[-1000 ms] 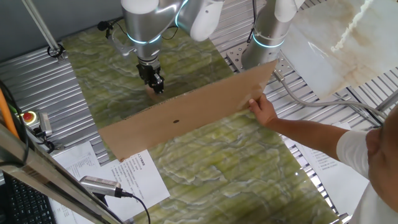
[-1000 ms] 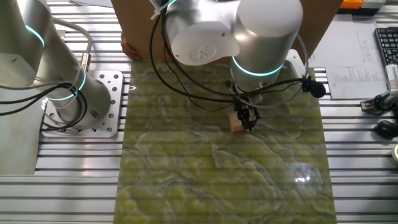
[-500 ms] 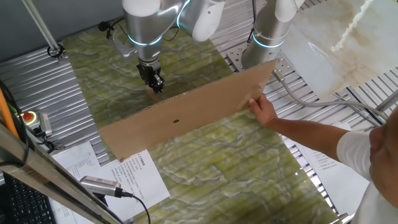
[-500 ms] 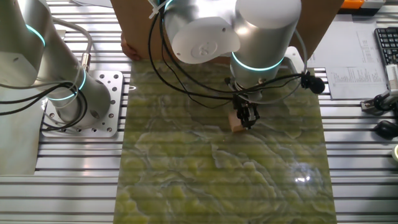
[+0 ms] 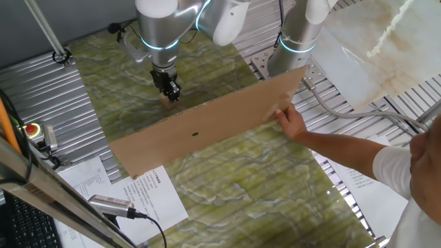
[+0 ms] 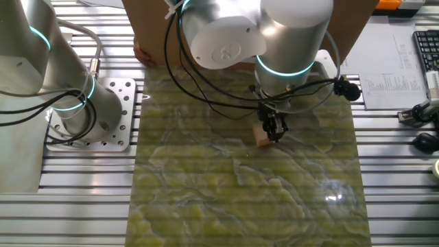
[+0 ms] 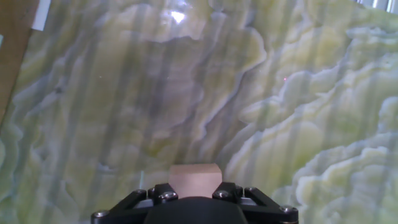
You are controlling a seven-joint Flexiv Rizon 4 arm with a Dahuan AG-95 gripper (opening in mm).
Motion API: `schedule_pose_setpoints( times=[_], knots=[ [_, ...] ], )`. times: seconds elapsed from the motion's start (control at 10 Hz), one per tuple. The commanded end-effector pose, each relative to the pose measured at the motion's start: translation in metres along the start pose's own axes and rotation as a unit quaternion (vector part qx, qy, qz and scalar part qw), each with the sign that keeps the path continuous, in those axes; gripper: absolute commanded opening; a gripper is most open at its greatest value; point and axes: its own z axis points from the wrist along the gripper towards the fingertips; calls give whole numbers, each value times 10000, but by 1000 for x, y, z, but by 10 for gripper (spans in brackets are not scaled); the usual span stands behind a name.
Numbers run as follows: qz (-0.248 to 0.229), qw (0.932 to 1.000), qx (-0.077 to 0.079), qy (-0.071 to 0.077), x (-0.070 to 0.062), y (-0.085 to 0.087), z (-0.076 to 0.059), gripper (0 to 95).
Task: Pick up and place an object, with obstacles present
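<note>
The small light-tan wooden cube [image 6: 261, 136] sits between my gripper's [image 6: 271, 130] fingertips, low over the green marbled mat. My gripper is shut on it. In the hand view the cube [image 7: 195, 179] fills the gap between the two black fingers [image 7: 163, 194]. In one fixed view my gripper [image 5: 169, 94] and the cube [image 5: 165, 104] are just behind the brown cardboard sheet [image 5: 207, 124]. The sheet stands on edge across the mat, its small dark hole facing the camera. Its edge shows at the hand view's top left [image 7: 11, 56].
A person's hand [image 5: 293, 124] holds the cardboard's right end. A second robot arm's base [image 6: 82, 113] stands beside the mat. White printed papers [image 5: 148, 193], a microphone [image 5: 110, 205] and a red button [image 5: 31, 129] lie past the mat's near left corner.
My gripper and the cube have shifted together a little along the mat, away from the second arm's base. The cardboard and the hand have not moved.
</note>
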Motion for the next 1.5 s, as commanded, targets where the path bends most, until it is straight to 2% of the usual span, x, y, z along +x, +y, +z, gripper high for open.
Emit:
schedule_pose_setpoints(
  times=[0.1, 0.4, 0.6, 0.8, 1.1, 1.5],
  knots=[
    [-43, 9999, -93, 11, -1, -2, -16, 0],
    [-38, 9997, -230, 18, -10, -5, -53, 0],
    [58, 9997, -253, 28, -21, 4, -81, 0],
    [49, 9997, -251, 44, -28, 15, -98, 0],
    [21, 9995, -268, 150, -42, 30, -135, 0],
    [-111, 9990, -303, 323, -55, 47, -174, 0]
  ],
)
